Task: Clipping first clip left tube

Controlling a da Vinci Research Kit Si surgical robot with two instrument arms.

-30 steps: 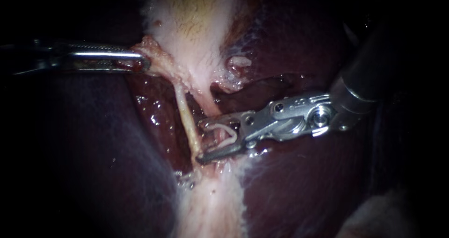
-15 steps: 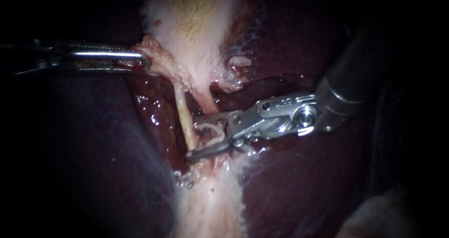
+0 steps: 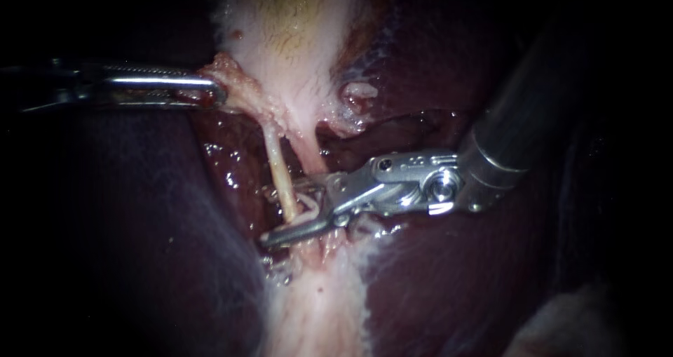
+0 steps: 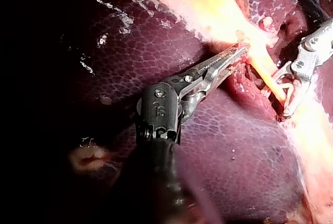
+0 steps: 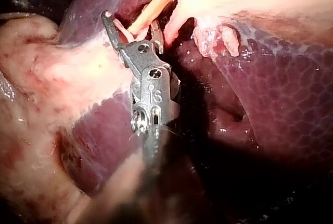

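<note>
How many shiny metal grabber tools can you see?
2. The left slender metal instrument grips pale pink tissue at the tube's upper end; the right slender metal instrument holds open jaws astride the thin pale tube. None seems hidden.

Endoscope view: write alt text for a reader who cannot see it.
The right instrument, coming in from the right, has its open claw around the pale left tube, with a white clip loaded inside. The left instrument grips pale tissue above the tube, with dark liver all around.
</note>
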